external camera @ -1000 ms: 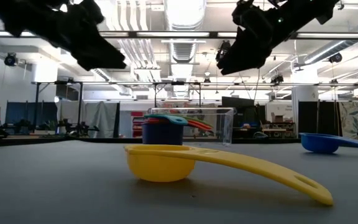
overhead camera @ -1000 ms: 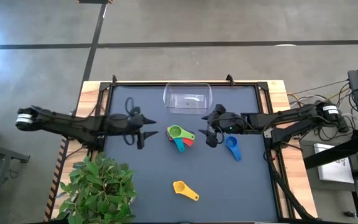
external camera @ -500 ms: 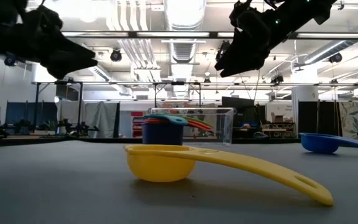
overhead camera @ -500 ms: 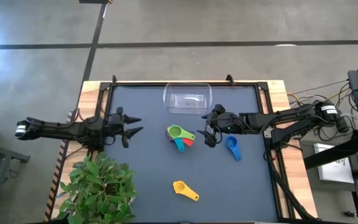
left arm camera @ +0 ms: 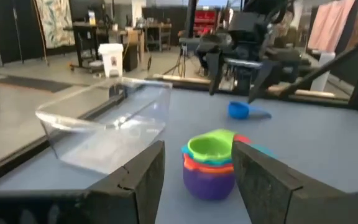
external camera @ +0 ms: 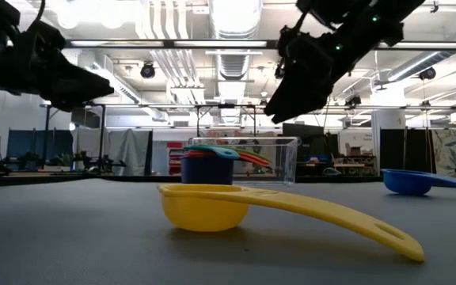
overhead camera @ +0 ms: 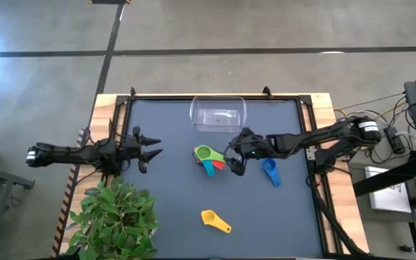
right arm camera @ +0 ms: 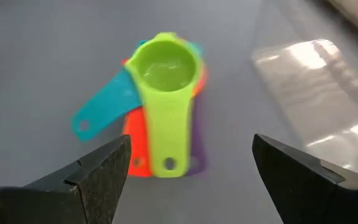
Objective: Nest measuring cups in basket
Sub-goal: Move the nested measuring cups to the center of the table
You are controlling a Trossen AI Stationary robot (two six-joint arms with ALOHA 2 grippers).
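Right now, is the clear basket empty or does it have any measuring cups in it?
Empty. The basket shows only its clear bottom, and the stacked cups sit on the table outside it.

Nested stack of small plastic measuring cups (right arm camera: 161, 93): green one on top only partly hides the bowls below, and I see teal, orange/red and purple handles poking out. Clear plastic rectangular basket (right arm camera: 319, 93) is cut off by my right wrist view's edge. In low view the blue scoop-shaped cup (external camera: 422, 181) runs off frame, and both arms' upper parts too.
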